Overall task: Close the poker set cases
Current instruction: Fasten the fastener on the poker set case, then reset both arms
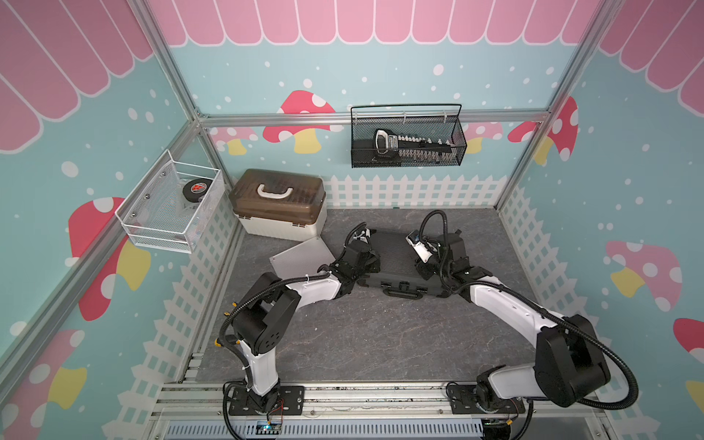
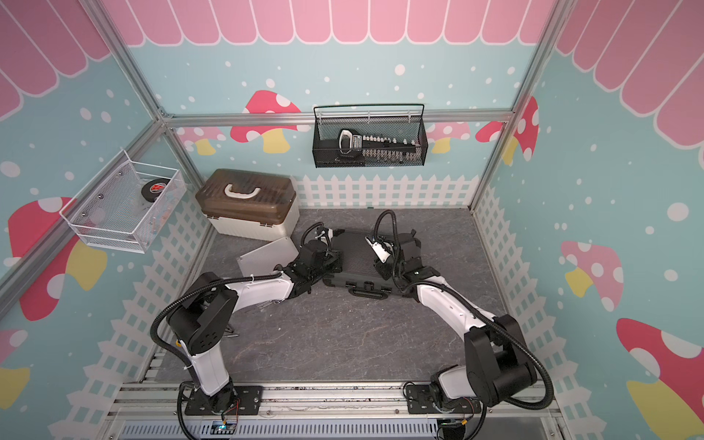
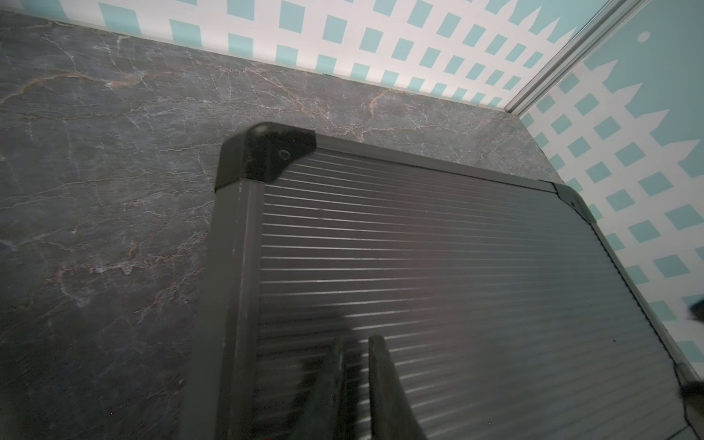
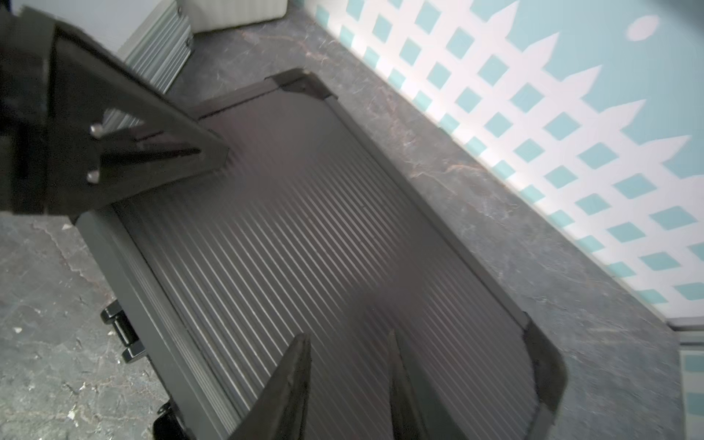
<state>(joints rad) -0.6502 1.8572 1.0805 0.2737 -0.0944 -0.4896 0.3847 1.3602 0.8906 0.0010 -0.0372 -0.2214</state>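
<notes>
The larger dark-grey ribbed poker case [image 1: 396, 255] [image 2: 354, 253] lies in the middle of the floor with its lid down and its handle toward the arms. Both grippers hover low over that lid. My left gripper [image 3: 357, 339] is near the lid's left side, fingers almost together with nothing between them. My right gripper [image 4: 347, 335] is near the lid's right side, fingers apart and empty. The small silver ribbed case [image 1: 301, 257] [image 4: 160, 49] lies left of the dark case, its near corner hidden by my left arm.
A white box with a brown lid [image 1: 280, 205] stands behind the silver case. On the back wall hangs a black wire basket [image 1: 407, 137], and on the left wall a white mesh basket [image 1: 171, 205]. The dark case's latches [image 4: 122, 331] face the arms.
</notes>
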